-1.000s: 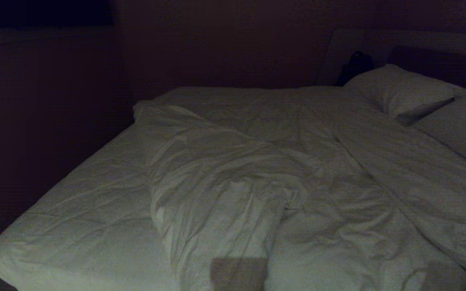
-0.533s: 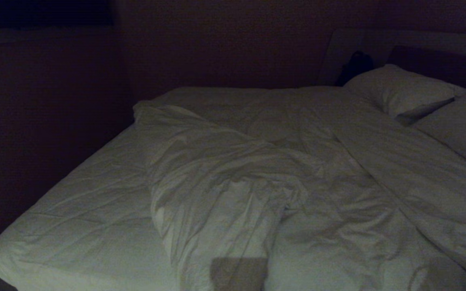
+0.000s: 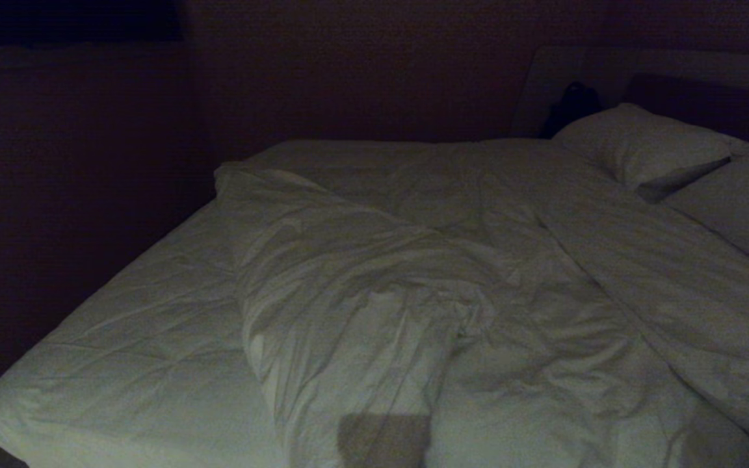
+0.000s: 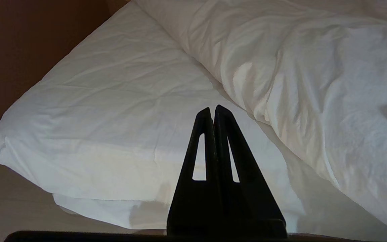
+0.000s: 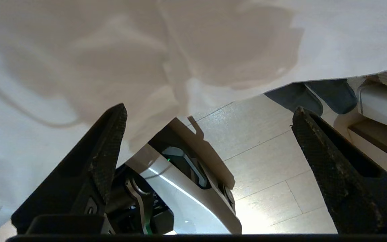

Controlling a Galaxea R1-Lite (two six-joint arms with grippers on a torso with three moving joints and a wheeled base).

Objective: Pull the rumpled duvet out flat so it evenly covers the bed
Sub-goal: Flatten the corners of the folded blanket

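White duvet [image 5: 79,50] hanging just beyond wide-open right claw [image 5: 210,114]

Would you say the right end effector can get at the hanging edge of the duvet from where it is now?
Probably yes: the right end effector is open just beside the duvet edge, and nothing lies between them.

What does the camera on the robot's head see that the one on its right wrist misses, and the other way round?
Only the head view shows the two pillows, the bare quilted mattress of the bed and the dark wall behind. Only the right wrist view shows the right gripper with jaws wide open and empty, the pale plank floor, and part of the robot's base. Both show the rumpled white duvet, whose edge hangs over the bedside near the gripper.
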